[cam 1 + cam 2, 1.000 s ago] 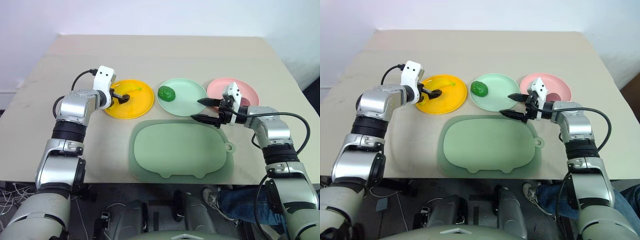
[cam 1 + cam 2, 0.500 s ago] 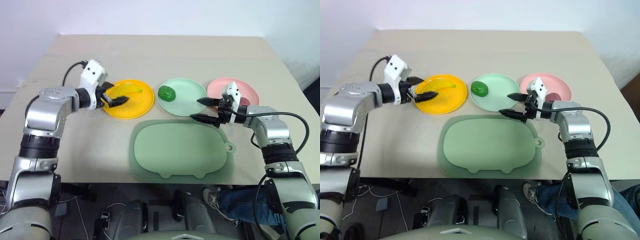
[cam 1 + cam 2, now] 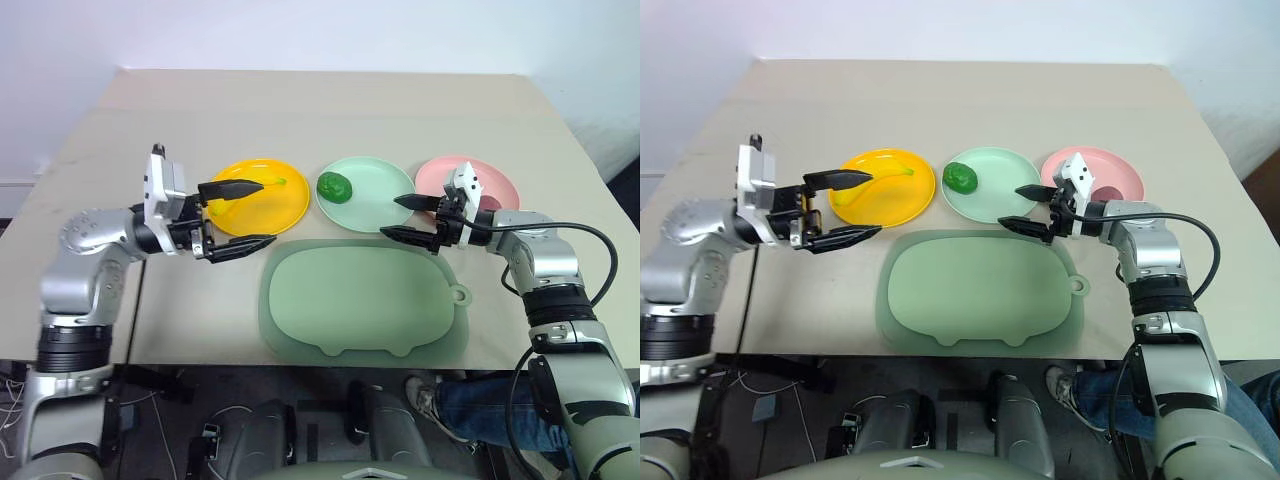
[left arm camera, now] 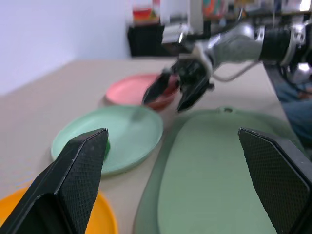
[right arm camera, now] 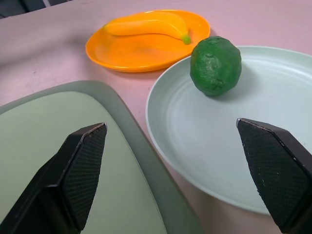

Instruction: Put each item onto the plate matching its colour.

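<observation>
The yellow banana (image 5: pixel 146 25) lies on the yellow-orange plate (image 3: pixel 290 205). On the mint green plate (image 3: pixel 375 205) sits the bumpy green fruit (image 3: pixel 333 185), near its left rim. The dark-red fruit (image 3: pixel 489 203) rests on the pink plate (image 3: pixel 470 170), partly hidden behind my right hand. My left gripper (image 3: pixel 268 211) hovers open and empty at the near left edge of the yellow-orange plate, pointing right. My right gripper (image 3: pixel 390 217) is open and empty over the near right rim of the mint green plate, pointing left.
A large pale-green board with a tab (image 3: pixel 365 295) lies in front of the three plates, near the table's front edge. A person's leg in jeans (image 3: pixel 480 405) shows under the table at the right.
My left arm has drawn back from over the yellow-orange plate toward the table's left front and swung to point right, still open. The banana stays on the plate. The right arm has not moved.
</observation>
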Tool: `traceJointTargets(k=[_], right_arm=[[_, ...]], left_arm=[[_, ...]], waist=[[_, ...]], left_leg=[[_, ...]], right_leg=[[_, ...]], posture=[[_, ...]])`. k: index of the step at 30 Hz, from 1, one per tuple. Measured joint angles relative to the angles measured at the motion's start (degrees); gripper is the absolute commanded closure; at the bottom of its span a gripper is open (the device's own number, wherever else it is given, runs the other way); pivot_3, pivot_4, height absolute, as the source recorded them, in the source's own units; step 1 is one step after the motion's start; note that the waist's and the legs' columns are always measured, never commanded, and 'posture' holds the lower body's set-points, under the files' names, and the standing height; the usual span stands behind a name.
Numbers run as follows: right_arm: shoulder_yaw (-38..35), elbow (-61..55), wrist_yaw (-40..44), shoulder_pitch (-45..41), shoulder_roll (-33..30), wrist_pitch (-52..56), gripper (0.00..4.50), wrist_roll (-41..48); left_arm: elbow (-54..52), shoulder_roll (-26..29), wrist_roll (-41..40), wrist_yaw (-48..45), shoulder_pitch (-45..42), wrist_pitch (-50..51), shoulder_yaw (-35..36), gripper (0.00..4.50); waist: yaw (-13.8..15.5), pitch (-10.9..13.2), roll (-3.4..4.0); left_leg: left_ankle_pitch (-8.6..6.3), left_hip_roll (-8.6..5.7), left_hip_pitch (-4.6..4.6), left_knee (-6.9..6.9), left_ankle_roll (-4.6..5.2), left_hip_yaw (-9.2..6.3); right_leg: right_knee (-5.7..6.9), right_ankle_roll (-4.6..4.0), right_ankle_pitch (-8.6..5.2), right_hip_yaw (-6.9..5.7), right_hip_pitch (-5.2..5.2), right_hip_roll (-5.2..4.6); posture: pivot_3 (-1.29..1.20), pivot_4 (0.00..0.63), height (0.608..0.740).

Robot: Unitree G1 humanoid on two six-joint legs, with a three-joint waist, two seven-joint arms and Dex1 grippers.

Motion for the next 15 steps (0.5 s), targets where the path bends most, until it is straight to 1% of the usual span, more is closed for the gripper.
traceJointTargets(k=[3,8,12,15], right_arm=[[-0.2,0.0,-0.4,0.0,0.0,0.1,0.0,0.2],[-0.4,0.0,-1.4,-0.1,1.3,0.2,0.0,0.7],[-0.6,0.0,-1.7,-0.1,1.9,0.9,0.0,1.6],[-0.6,0.0,-1.3,-0.1,1.5,0.8,0.0,1.9]], left_arm=[[4.4,-2.5,2.4,2.2,0.2,-3.5,-0.8,0.03],[4.8,-8.1,5.2,6.3,0.2,-5.8,-4.9,0.03],[4.7,-9.1,5.4,7.3,-0.3,-4.6,-5.8,0.03],[3.9,-7.7,4.7,6.6,-0.5,-1.8,-5.9,0.03]], waist=[[-0.2,0.0,0.0],[-0.1,0.0,0.0],[-0.2,0.0,0.0],[-0.3,0.0,0.0]], left_leg=[[0.0,0.01,0.01,-0.02,0.01,0.01],[-0.02,0.01,0.01,-0.02,0.03,0.0],[-0.02,0.04,0.01,-0.03,0.03,0.0],[-0.03,0.05,0.01,-0.04,0.05,-0.01]], right_leg=[[0.0,0.0,0.0,0.0,0.0,0.01],[-0.01,0.0,0.0,0.0,0.0,0.0],[-0.01,0.0,0.0,0.0,0.0,0.02],[-0.02,0.0,0.0,0.0,0.0,0.02]], posture=[[0.0,0.15,0.74],[0.0,0.15,0.74],[0.0,0.15,0.74],[0.0,0.15,0.74]])
